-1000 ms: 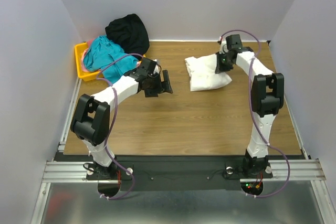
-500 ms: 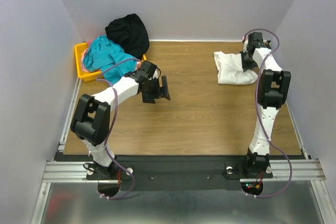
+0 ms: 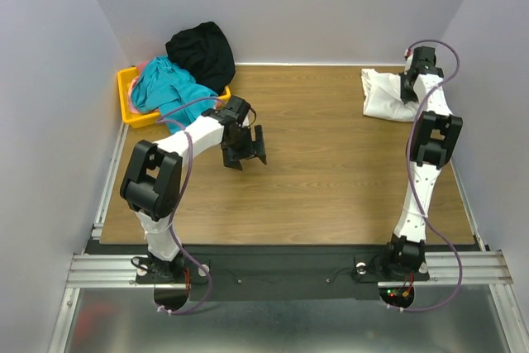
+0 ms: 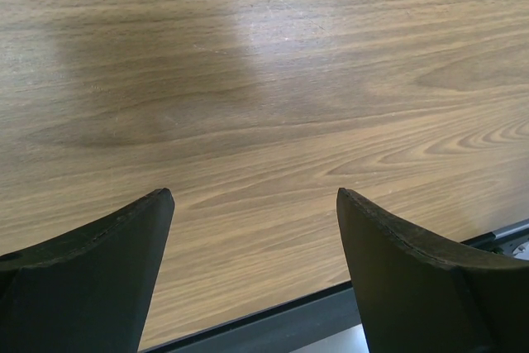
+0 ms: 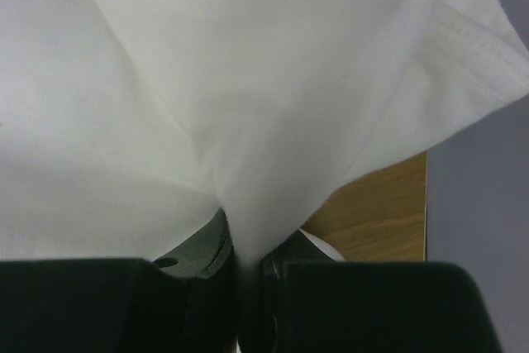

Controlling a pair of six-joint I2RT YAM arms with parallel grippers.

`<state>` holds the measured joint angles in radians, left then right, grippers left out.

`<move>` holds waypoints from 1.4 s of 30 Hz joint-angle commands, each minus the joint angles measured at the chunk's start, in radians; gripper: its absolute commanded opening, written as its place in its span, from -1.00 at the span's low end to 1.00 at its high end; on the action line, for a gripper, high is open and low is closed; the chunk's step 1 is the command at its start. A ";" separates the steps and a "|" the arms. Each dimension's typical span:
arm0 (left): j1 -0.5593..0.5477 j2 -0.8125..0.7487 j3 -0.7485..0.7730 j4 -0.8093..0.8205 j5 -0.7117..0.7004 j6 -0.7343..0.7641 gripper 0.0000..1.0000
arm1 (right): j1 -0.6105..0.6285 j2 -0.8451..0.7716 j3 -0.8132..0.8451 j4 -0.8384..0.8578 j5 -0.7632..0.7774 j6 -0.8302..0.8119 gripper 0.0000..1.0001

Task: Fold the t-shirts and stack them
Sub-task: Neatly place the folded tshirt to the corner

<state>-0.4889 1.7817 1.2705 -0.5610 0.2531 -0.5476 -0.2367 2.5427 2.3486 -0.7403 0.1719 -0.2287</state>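
A folded white t-shirt point(image 3: 387, 95) lies at the far right corner of the wooden table. My right gripper point(image 3: 411, 87) is shut on its right edge; in the right wrist view the white cloth point(image 5: 207, 80) is pinched between the jaws point(image 5: 246, 258). My left gripper point(image 3: 246, 148) is open and empty over the bare table left of centre; its fingers point(image 4: 99, 262) frame only wood. A teal t-shirt point(image 3: 165, 88) and a black t-shirt point(image 3: 201, 50) are heaped on the yellow bin at the far left.
The yellow bin point(image 3: 128, 97) stands at the far left against the wall, with a bit of pink cloth point(image 3: 145, 65) in it. Grey walls close in on three sides. The table's front edge point(image 4: 273, 320) shows near my left fingers.
My right gripper has dragged the white t-shirt from the middle right to the far right corner. My left gripper has turned slightly and stayed near the same spot.
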 commanded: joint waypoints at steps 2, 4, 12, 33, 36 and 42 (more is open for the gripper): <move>-0.002 0.027 0.073 -0.060 -0.003 -0.002 0.85 | -0.042 0.036 0.066 0.051 0.018 -0.021 -0.99; -0.002 0.041 0.092 -0.066 -0.003 0.000 0.85 | -0.047 0.034 0.066 0.082 0.015 -0.035 -0.99; -0.002 0.055 0.131 -0.074 -0.021 -0.005 0.85 | -0.049 -0.013 0.057 0.156 0.020 -0.040 0.10; -0.002 -0.221 0.058 0.065 -0.206 -0.058 0.94 | -0.009 -0.632 -0.489 0.346 -0.155 0.147 1.00; -0.002 -0.283 0.001 0.105 -0.219 -0.080 0.94 | 0.007 -0.741 -0.666 0.415 -0.287 0.219 1.00; -0.004 -0.428 -0.117 0.173 -0.245 -0.130 0.94 | 0.079 -0.964 -0.916 0.598 -0.471 0.468 1.00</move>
<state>-0.4889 1.4574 1.2125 -0.4561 0.0437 -0.6395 -0.2081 1.6608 1.4910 -0.3069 -0.1547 0.0711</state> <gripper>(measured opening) 0.968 0.997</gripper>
